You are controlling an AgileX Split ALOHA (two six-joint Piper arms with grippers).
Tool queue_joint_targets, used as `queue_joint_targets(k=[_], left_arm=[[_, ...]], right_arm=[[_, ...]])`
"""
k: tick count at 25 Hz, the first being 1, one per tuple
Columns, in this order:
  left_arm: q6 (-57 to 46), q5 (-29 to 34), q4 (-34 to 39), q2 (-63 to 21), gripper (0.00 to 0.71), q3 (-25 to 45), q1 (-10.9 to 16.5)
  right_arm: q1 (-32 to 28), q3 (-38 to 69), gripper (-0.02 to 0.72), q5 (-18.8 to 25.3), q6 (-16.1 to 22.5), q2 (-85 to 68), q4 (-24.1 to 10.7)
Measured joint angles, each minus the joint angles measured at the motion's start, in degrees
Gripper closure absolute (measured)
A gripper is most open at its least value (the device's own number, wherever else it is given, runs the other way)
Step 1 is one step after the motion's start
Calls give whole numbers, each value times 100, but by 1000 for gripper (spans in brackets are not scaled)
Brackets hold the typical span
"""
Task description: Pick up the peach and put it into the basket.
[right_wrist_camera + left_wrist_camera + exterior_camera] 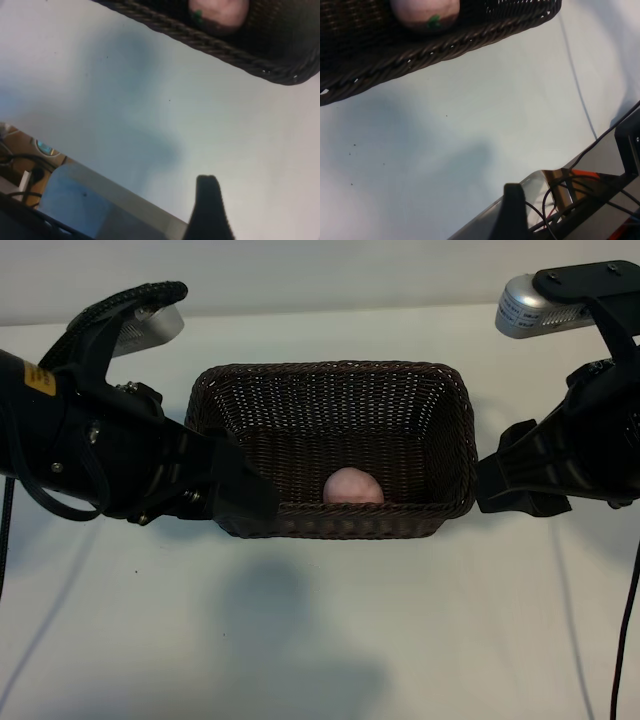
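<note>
The dark brown woven basket stands in the middle of the white table. The pale pink peach lies inside it on the bottom, against the near wall. It shows a small green mark in the left wrist view and in the right wrist view. My left gripper hovers by the basket's near left corner, open and holding nothing. My right gripper hangs just off the near right corner, also open and empty. Each wrist view shows only one dark finger over bare table.
The white table stretches in front of the basket, crossed by thin cables near both sides. The table's edge and rig wiring appear in the left wrist view. The basket rim lies close to both grippers.
</note>
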Motion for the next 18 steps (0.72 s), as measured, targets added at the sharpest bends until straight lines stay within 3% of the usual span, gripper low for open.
queue_joint_targets(k=[18], left_arm=[[0,0,0,0,120,0,0]], right_arm=[[0,0,187,-68,32,0,266]])
